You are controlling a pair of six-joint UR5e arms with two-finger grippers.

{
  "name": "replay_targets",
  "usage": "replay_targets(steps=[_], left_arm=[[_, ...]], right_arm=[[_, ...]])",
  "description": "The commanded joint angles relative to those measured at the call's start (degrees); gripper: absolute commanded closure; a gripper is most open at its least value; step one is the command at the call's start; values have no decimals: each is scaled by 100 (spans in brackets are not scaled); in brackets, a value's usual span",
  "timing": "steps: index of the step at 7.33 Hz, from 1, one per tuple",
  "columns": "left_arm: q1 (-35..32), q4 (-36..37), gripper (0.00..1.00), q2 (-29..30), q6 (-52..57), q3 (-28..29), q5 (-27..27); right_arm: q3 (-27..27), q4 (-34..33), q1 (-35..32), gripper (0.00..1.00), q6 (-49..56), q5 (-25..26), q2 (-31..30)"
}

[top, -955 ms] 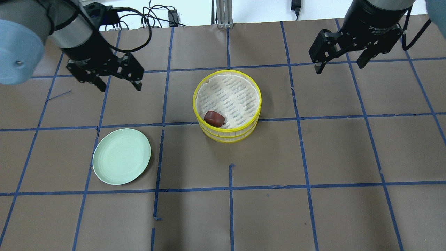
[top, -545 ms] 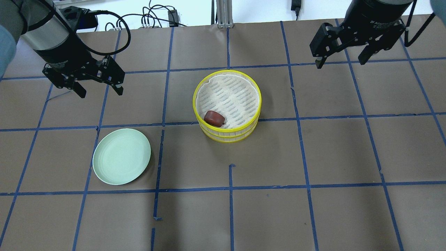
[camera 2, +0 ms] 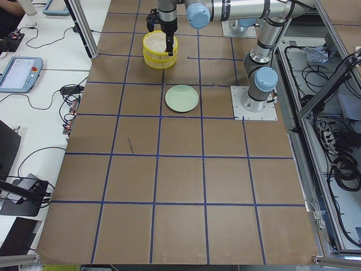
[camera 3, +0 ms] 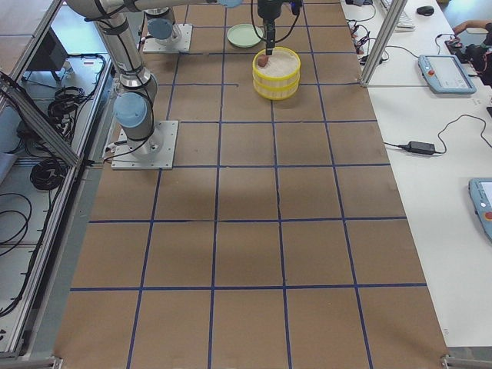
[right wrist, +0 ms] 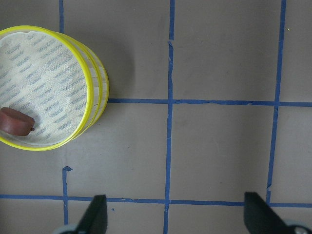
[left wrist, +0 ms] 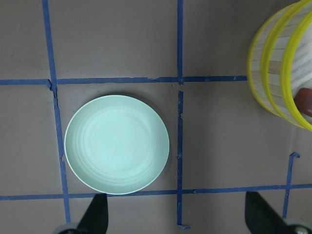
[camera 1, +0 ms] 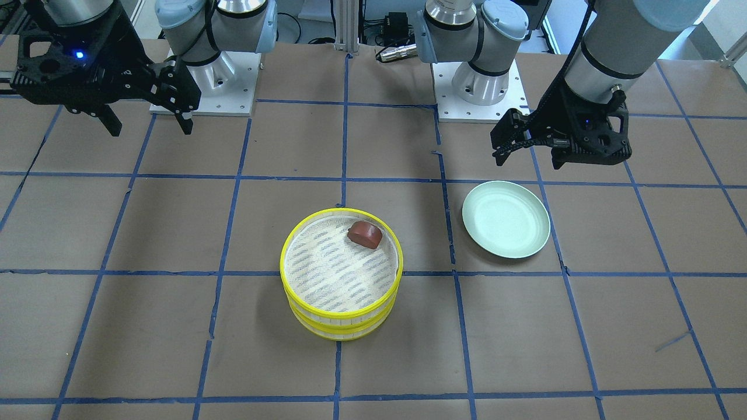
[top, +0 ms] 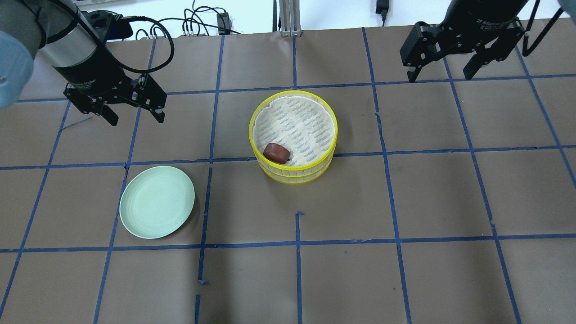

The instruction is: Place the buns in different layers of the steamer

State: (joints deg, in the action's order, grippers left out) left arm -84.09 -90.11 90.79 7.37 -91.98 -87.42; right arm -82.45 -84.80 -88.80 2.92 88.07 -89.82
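The dark reddish-brown dome-shaped bun (top: 276,152) lies in the top tray of the round, yellow-rimmed slatted steamer (top: 293,93), seemingly touching the rim on the robot's side. The pale green round plate (top: 157,202) sits well apart. The left gripper (top: 136,119) and right gripper (top: 439,76) hover with jaws spread, holding nothing.

1. The steamer (top: 294,177) is set at the middle of the bench (top: 405,202).
2. A bun (top: 276,152) is lodged in its top layer, against the rim nearest the robot.
3. The plate (top: 157,201) is laid left of the steamer, well apart.
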Motion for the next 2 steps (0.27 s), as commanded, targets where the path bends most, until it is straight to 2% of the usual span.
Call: replay_targets(steps=[1,2], left_arm=[[-81,108,0,18,10,-13,5],[-81,108,0,18,10,-21,5]], right_arm=[[-8,7,-6,0,-2,-9,0],[-17,7,-15,0,-2,-1,0]])
